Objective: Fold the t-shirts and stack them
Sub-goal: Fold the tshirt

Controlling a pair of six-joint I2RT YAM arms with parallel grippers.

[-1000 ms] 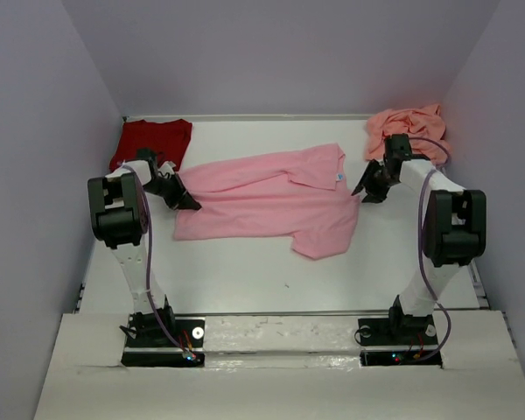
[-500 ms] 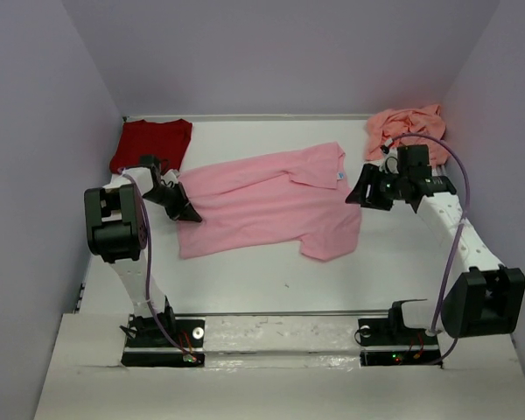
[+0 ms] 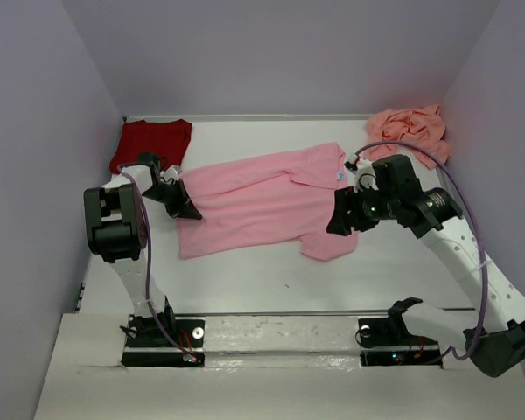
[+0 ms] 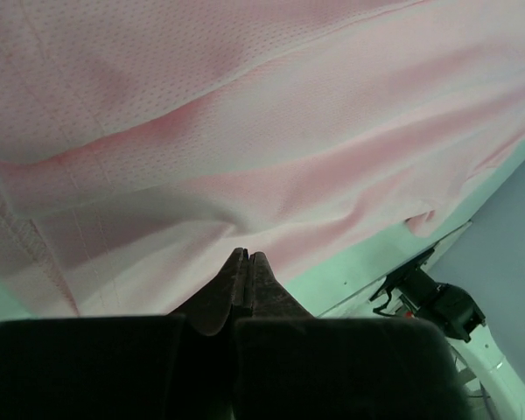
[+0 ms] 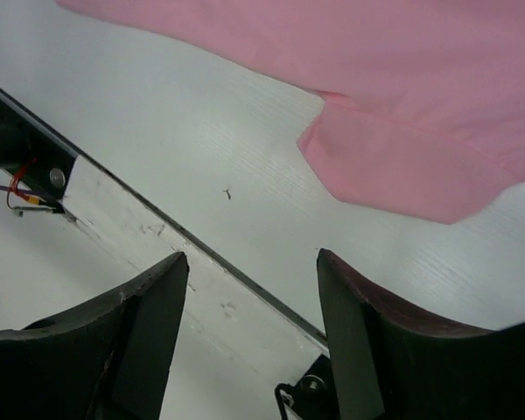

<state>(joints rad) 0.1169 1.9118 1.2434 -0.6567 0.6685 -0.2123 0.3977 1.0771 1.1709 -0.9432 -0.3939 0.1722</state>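
Soft, even light is coming from overhead, leaving the white bench (image 3: 245, 280) bright without glare and the arms (image 3: 127, 254) casting only faint shadows beneath them. In the left wrist view the left claw (image 4: 247, 255) is showing as an underlit black mass, while the light pink t-shirt (image 4: 245, 131) is coming through sharp enough to show its weave. The right claw (image 5: 251, 255) is looking slightly soft at the near edge.

right gripper (image 5: 251, 262): jaws spread wide, holding nothing
light pink t-shirt (image 5: 394, 157): sleeve flat on white table (image 5: 157, 122)
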